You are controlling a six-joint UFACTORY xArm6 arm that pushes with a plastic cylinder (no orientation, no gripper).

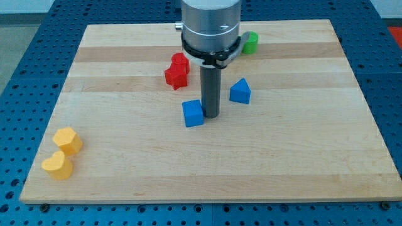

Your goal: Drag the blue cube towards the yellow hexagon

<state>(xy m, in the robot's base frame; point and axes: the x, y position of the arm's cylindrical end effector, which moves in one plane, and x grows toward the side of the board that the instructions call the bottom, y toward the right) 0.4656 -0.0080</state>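
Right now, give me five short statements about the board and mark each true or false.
1. My tip stands right beside the blue cube, on the cube's side toward the view's right. True.
2. The yellow hexagon lies near the view's top right corner. False: it lies at the view's lower left, just above the yellow heart-shaped block.
3. The blue triangular block sits to the view's right of the rod. True.
4. The red block touches the blue cube. False: bare wood shows between them, with the red block nearer the view's top.
5. The green block sits at the view's bottom edge. False: it sits near the top edge, partly hidden behind the arm.
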